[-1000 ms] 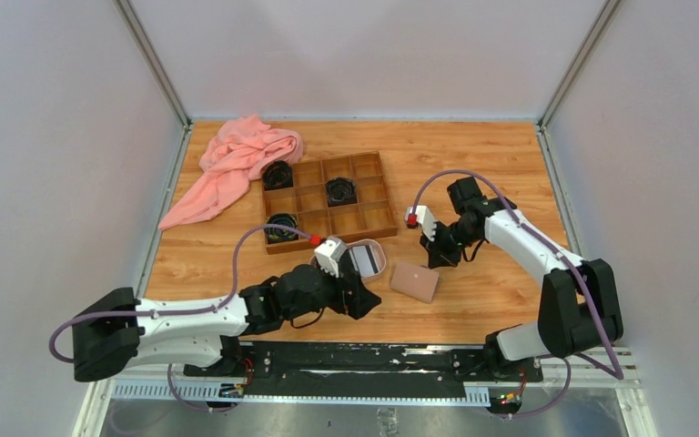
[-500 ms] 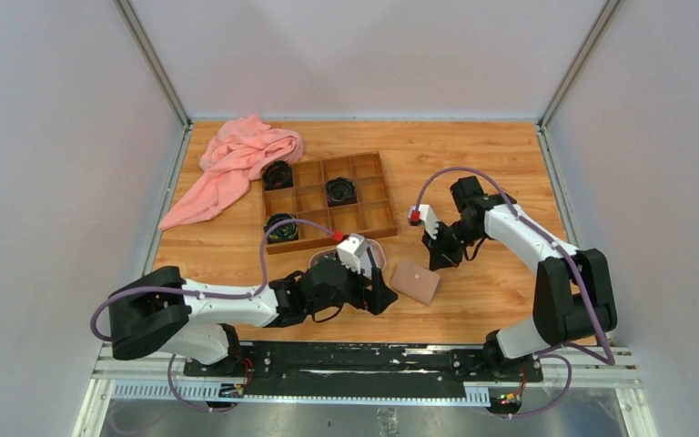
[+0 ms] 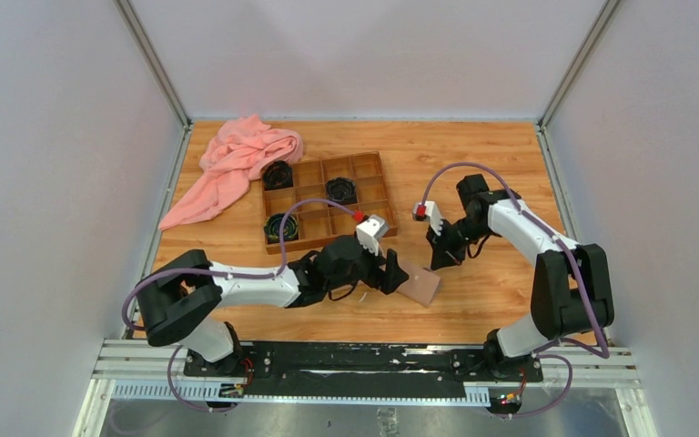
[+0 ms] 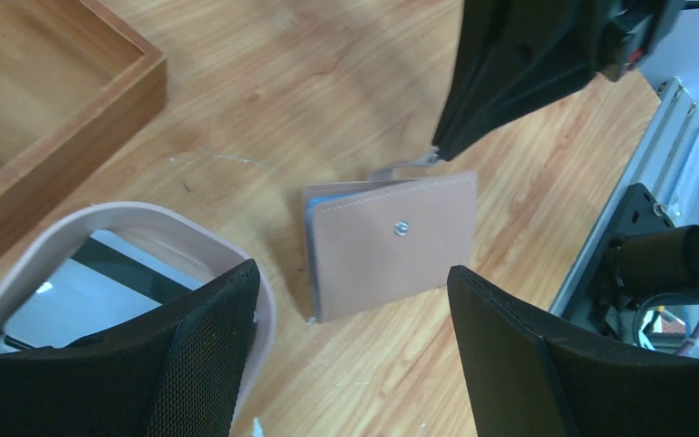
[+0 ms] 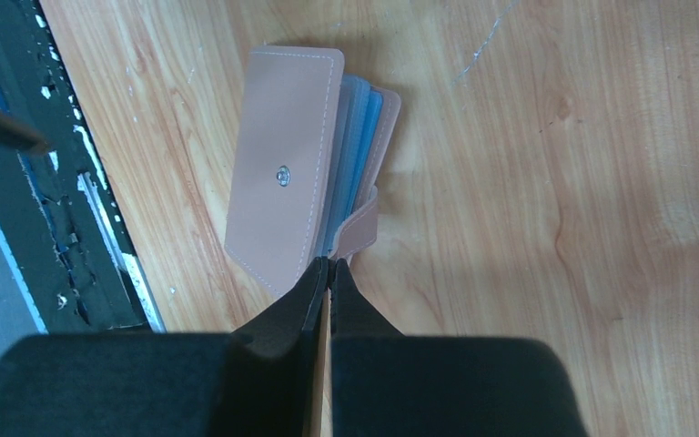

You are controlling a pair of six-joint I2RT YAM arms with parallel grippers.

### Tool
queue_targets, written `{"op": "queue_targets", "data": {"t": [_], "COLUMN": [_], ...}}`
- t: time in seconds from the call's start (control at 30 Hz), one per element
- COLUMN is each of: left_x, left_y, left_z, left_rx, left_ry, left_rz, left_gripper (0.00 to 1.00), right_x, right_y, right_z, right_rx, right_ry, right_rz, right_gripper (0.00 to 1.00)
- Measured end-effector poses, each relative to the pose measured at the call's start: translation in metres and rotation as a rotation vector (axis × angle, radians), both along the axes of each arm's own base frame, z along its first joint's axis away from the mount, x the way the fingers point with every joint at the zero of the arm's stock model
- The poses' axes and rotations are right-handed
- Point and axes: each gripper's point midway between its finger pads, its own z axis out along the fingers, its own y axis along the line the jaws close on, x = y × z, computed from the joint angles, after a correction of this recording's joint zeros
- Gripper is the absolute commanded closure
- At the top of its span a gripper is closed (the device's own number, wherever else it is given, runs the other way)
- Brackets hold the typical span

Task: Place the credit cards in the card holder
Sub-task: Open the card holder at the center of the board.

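The tan-pink card holder (image 3: 419, 286) lies closed on the table, snap button up, with pale blue pockets showing at its edge (image 5: 357, 155). My left gripper (image 3: 395, 272) is open and empty, low over the table, with the holder (image 4: 391, 241) just ahead between its fingers. The credit cards, one light grey (image 4: 82, 296) with a black stripe, lie in the oval pinkish tray (image 4: 159, 217) by my left finger. My right gripper (image 3: 442, 258) is shut, its tips (image 5: 328, 264) at the holder's strap tab (image 5: 365, 228); I cannot tell whether it pinches the strap.
A brown wooden compartment box (image 3: 328, 202) holds black coiled items (image 3: 340, 189) behind the left arm. A pink cloth (image 3: 237, 159) lies at the back left. The black base rail (image 3: 364, 360) runs along the near table edge, close to the holder.
My left arm has swung right and forward, from over the tray to the card holder's left side. The right gripper and the holder have barely moved.
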Motion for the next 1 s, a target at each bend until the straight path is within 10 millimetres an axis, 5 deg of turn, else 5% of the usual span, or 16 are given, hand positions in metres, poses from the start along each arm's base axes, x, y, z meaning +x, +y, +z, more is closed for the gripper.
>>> {"op": "queue_targets", "data": {"t": [0.2, 0.6, 1.0], "left_x": [0.006, -0.02, -0.061], "left_y": [0.006, 0.047, 0.029], "left_z": [0.003, 0.043, 0.028], "left_rx": [0.001, -0.125, -0.119], "left_ry": [-0.015, -0.061, 0.016], "left_rz": [-0.018, 0.0, -0.095], "left_gripper": [0.21, 0.23, 0.4], "right_x": [-0.006, -0.043, -0.016], "right_y": [0.002, 0.019, 0.011], "right_z": [0.021, 0.054, 0.04], "right_rx": [0.11, 0.313, 0.209], "right_ry": [0.032, 0.075, 0.016], "right_rz": [0.02, 0.142, 0.032], "right_gripper": [1.0, 1.0, 1.0]}}
